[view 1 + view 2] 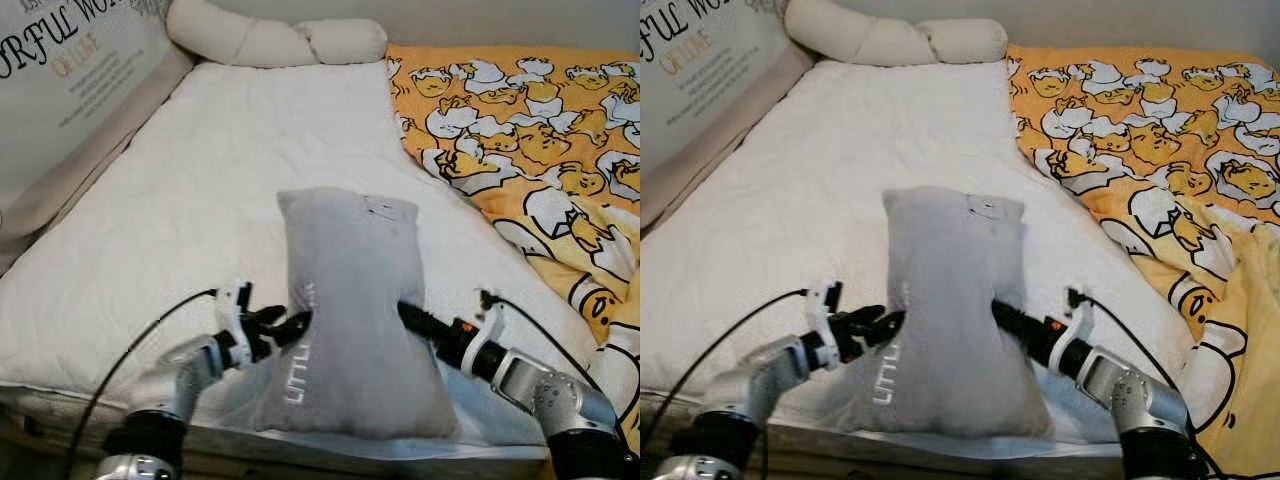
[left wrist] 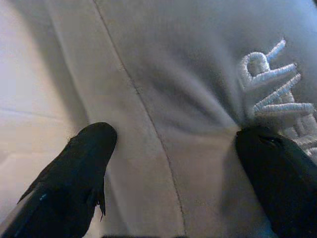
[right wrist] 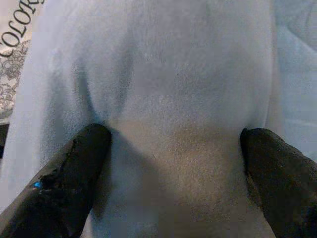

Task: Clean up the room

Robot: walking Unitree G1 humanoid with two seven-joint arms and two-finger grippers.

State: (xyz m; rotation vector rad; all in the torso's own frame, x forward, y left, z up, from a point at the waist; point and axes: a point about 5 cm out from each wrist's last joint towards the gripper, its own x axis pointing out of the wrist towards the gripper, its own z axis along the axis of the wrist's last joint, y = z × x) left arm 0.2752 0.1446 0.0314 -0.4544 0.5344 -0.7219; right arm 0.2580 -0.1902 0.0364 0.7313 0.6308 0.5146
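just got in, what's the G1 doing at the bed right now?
It is handling a grey pillow at the near edge of the bed's white mattress. The left gripper and right gripper press into the pillow's opposite sides, fingers spread wide against the fabric, squeezing it between them. The pillow lies flat, pinched in at the middle. An orange duck-print blanket lies to the right, and a cream bolster at the head.

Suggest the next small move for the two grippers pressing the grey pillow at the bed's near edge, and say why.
Probably lift it slightly and carry it toward the cream bolster at the head. The left gripper and right gripper press the grey pillow from opposite sides, pinching its waist, fingers spread wide against the fabric. It sits at the foot of the white mattress, which looks misplaced.
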